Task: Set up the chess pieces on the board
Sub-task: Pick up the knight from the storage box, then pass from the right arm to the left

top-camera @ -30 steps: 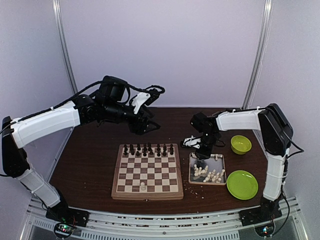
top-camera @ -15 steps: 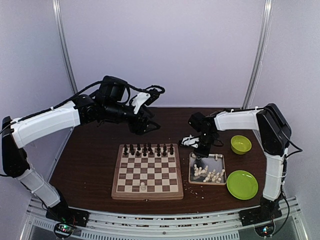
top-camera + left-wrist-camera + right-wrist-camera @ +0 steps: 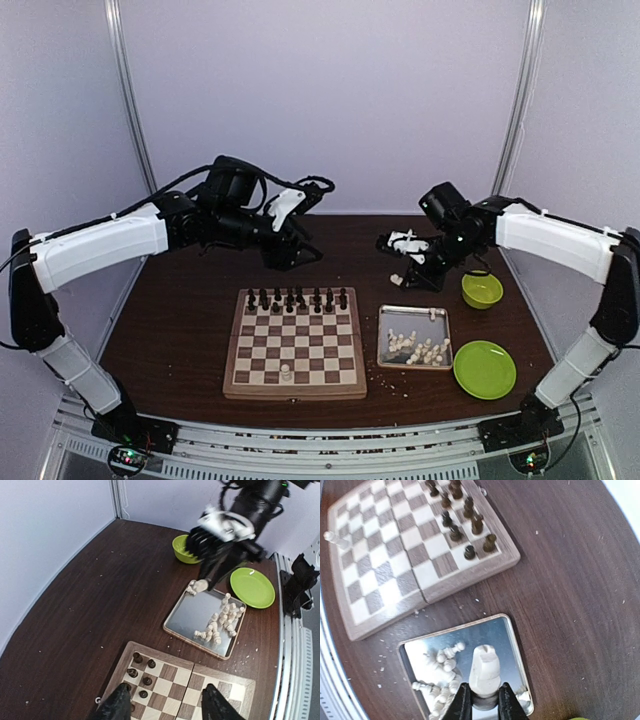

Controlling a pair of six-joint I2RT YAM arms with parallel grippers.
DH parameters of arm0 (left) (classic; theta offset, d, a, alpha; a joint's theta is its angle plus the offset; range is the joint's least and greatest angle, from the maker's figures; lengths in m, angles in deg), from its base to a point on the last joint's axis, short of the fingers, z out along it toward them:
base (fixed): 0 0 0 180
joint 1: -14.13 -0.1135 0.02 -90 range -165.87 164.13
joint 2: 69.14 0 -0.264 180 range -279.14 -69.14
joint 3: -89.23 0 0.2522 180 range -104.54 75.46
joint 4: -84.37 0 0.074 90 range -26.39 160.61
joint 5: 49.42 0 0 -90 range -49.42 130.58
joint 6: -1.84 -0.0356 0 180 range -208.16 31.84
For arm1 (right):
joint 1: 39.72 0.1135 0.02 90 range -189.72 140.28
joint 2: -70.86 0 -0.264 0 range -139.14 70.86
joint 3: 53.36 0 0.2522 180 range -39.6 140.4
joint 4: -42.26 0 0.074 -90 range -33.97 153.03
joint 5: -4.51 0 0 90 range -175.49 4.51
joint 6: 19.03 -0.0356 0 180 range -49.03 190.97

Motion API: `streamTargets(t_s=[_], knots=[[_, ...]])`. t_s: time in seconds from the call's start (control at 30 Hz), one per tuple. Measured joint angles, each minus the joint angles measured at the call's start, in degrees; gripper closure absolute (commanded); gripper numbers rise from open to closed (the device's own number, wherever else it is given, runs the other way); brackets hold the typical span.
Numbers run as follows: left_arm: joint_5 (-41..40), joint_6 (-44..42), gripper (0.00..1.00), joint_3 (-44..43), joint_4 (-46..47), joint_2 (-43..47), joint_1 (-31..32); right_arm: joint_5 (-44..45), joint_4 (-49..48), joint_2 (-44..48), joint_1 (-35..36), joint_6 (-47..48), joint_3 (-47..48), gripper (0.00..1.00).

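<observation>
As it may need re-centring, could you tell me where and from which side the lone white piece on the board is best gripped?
Probably from straight above, closing on the slim upper body of the white piece just above its wider foot. It stands upright in the near row of the board, with the squares around it bare, so both sides are free.

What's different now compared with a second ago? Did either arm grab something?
The right end effector closed on one cream-white chess piece in the metal tray, then lifted it up and toward the table's far side. The left end effector barely shifted and holds nothing. The board, its dark pieces and the lone white piece stayed put.
</observation>
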Motion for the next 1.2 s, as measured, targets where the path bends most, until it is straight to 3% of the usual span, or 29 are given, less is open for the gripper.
streamTargets(t_s=[0.13,0.23,0.53,0.7,1.03,1.2], knots=[[2.4,9.8,0.57,-0.2,4.2,-2.2,0.1,-6.2,-2.1,11.7,0.0,-1.6,-5.6,0.91],[4.2,18.9,0.55,1.5,12.4,-4.0,1.1,-10.4,-5.4,17.0,0.0,-3.5,-11.5,0.91],[8.0,39.2,0.55,3.4,35.4,-15.8,7.7,-14.8,-7.8,17.6,0.0,-5.2,-13.4,0.91],[9.8,42.7,0.54,0.4,37.8,-21.2,9.7,-15.0,-8.0,17.6,0.0,-5.4,-13.6,0.91],[13.4,44.4,0.61,-1.5,40.1,-21.6,10.4,-14.8,-8.8,18.4,0.0,-5.6,-13.9,0.91],[14.3,44.4,0.57,-2.2,40.5,-22.6,10.4,-14.8,-8.9,18.4,0.0,-5.6,-13.9,0.91]])
